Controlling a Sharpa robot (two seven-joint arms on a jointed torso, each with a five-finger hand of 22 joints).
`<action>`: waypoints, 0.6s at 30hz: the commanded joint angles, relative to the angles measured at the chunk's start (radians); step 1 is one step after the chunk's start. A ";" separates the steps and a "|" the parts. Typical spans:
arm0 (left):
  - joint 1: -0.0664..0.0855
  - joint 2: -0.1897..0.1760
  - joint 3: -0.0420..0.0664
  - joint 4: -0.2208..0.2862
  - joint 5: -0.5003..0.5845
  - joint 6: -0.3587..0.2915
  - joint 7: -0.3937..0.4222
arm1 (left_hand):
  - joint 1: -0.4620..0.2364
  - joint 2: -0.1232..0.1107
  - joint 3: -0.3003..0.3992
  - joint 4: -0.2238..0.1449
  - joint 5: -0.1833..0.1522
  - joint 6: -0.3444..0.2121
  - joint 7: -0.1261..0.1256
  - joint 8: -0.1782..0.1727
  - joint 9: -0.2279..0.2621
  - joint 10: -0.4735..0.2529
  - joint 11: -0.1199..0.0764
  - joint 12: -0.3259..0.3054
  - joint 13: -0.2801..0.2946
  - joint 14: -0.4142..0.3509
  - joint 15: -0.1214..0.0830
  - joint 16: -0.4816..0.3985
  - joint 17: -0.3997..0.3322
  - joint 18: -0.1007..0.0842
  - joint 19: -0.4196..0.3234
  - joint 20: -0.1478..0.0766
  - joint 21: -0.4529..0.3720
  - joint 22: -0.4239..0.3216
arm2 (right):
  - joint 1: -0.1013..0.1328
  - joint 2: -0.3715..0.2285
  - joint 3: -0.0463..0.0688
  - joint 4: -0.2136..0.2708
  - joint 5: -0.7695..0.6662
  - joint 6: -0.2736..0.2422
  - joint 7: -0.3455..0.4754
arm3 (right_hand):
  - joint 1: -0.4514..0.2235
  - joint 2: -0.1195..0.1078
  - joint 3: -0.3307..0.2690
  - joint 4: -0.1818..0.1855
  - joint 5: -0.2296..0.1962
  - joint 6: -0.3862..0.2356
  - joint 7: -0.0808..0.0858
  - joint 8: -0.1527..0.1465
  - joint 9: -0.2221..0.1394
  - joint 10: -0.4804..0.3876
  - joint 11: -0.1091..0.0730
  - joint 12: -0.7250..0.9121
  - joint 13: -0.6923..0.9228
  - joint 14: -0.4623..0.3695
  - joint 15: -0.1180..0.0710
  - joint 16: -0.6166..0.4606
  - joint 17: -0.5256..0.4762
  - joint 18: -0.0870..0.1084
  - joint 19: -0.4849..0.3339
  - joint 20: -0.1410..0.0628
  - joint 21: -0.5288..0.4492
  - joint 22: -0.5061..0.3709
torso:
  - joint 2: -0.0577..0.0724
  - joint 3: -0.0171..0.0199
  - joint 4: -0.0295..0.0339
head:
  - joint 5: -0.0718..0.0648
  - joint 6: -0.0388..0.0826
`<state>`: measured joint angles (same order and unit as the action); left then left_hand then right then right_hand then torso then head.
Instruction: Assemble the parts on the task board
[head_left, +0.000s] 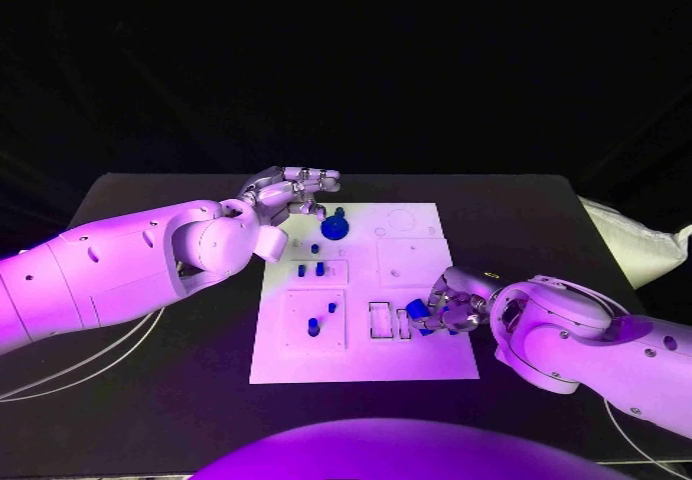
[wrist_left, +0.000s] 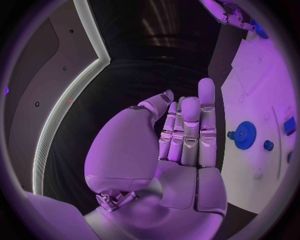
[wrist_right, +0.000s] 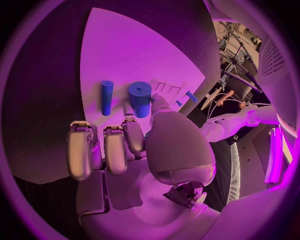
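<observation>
Although nothing in the views fixes its weight, the blue cylindrical part (wrist_right: 140, 98) held by the right hand (head_left: 450, 306) is judged to be small, light, rigid and smooth-sided, so a slip is likely unless it is pinched across its round body near the middle, with the end left free for seating in a recess. That part is seen in the right wrist view pressed between the thumb and the neighbouring fingers, the remaining fingers being curled in beside it; in the head view it is held just above the near right part of the white task board (head_left: 418, 360), beside the rectangular slots (head_left: 381, 320). A second, slimmer blue peg (wrist_right: 107, 97) is seen standing upright on the board just beside the held part. The left hand (head_left: 293, 190) is kept at the far left corner of the board, over the black surface (head_left: 173, 400); its fingers are held straight and close together, nothing is gripped by it, and it touches no part. A blue gear (head_left: 335, 227) stands on the board near it, and smaller blue pegs (head_left: 310, 270) stand in the board's middle recesses.
</observation>
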<state>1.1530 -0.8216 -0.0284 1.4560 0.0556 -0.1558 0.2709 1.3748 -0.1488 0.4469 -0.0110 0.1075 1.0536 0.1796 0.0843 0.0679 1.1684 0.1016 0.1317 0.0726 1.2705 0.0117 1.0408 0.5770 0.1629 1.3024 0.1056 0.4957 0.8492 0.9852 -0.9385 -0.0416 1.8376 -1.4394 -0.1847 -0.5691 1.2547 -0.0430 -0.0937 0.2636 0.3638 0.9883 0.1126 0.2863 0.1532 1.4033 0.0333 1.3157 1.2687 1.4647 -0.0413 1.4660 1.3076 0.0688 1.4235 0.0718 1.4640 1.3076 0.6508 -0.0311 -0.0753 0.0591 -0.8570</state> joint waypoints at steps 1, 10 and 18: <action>-0.001 0.000 0.001 0.003 -0.002 0.024 0.001 | -0.002 0.006 -0.005 -0.001 -0.006 -0.009 0.000 0.005 0.000 -0.008 0.001 0.005 0.000 -0.009 0.000 -0.003 -0.001 0.018 -0.005 0.001 -0.006 -0.001 | -0.012 0.006 -0.007 -0.012 -0.027 0.038 -0.012 | 0.014 0.008 -0.004 -0.002 0.006 0.004 -0.006 0.003 -0.001 -0.001 -0.007 -0.005 0.002 0.067 -0.002 0.005 0.041 -0.015 0.005 -0.004 0.006 0.018 | 0.000 0.0002 -0.0008 | 0.000 0.000; -0.001 0.000 0.001 0.003 -0.002 0.025 0.000 | -0.003 0.006 -0.007 0.000 -0.006 -0.010 0.001 0.005 0.000 -0.009 0.002 0.006 0.000 -0.010 0.001 -0.003 -0.003 0.018 -0.005 0.001 -0.007 -0.002 | -0.014 0.001 -0.007 -0.012 -0.015 -0.018 -0.016 | 0.046 0.051 0.005 -0.003 0.046 0.020 -0.013 0.017 0.006 0.002 -0.014 -0.007 0.008 0.067 -0.007 0.004 0.041 -0.016 0.007 -0.009 0.007 0.021 | -0.001 0.0006 -0.0017 | -0.001 0.002; -0.004 0.001 0.001 0.001 -0.002 0.025 -0.001 | -0.003 0.006 -0.007 0.000 -0.006 -0.010 0.001 0.005 0.000 -0.009 0.002 0.006 0.000 -0.010 0.001 -0.003 -0.003 0.018 -0.005 0.001 -0.007 -0.002 | -0.001 -0.048 0.001 0.055 0.039 -0.177 0.021 | 0.058 0.060 0.004 -0.002 0.087 0.027 -0.017 0.021 0.011 0.008 -0.019 -0.004 0.016 0.067 -0.011 0.004 0.041 -0.017 0.010 -0.013 0.008 0.025 | -0.001 0.0011 -0.0011 | -0.001 0.006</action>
<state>1.1500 -0.8224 -0.0284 1.4558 0.0556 -0.1497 0.2670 1.3748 -0.1488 0.4469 -0.0110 0.1075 1.0536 0.1795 0.0843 0.0679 1.1649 0.1051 0.1317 0.0726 1.2704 0.0118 1.0408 0.5753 0.1629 1.3024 0.1056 0.4957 0.8481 0.9783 -0.9839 -0.0438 1.8805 -1.4336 -0.2722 -0.5650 1.3033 0.0052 -0.0906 0.2604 0.4453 1.0071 0.0961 0.3044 0.1626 1.4091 0.0205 1.3108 1.2831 1.4684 -0.0449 1.4660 1.3074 0.0689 1.4308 0.0645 1.4678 1.3074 0.6497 -0.0297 -0.0766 0.0579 -0.8528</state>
